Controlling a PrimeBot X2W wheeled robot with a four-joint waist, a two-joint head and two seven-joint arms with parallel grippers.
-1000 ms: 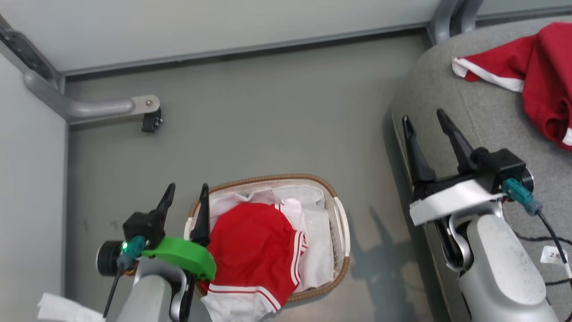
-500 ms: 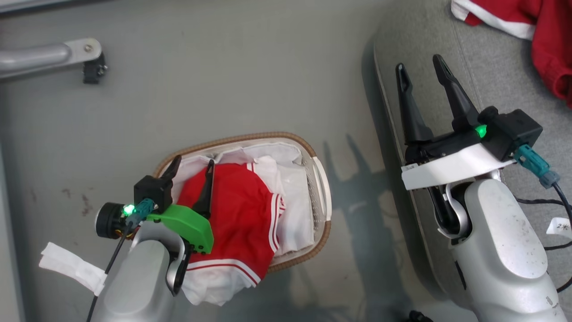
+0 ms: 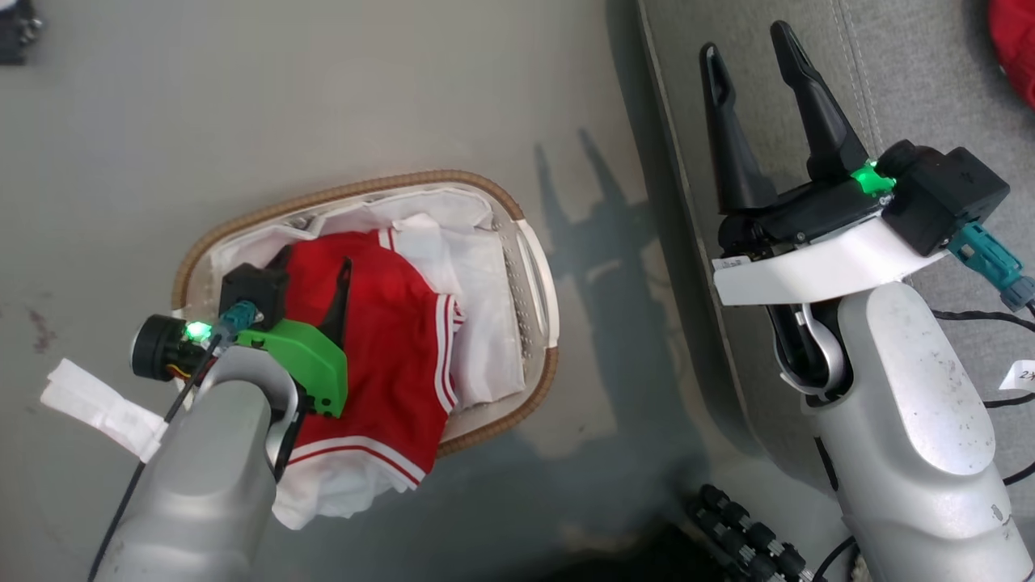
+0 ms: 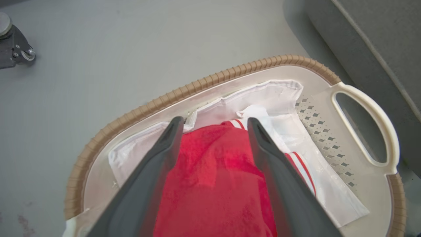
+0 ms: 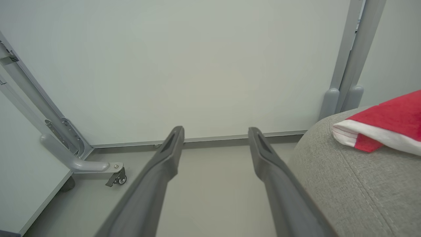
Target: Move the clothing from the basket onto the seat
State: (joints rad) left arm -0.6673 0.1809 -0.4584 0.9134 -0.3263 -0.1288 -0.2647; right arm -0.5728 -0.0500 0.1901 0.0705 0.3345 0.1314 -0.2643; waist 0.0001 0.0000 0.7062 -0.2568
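Now the left gripper (image 3: 314,263), jaws wide, has dropped astride clothing (image 3: 388,339) in the basket (image 3: 356,184), poised to grab (right gripper (image 3: 745,39) open beside the seat (image 3: 914,81)).

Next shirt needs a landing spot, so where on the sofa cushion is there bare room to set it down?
The grey fabric sofa cushion is bare between the open right tool over its left edge and the red garment farther right. Crowded: the white brown-rimmed basket, filled with red clothing.
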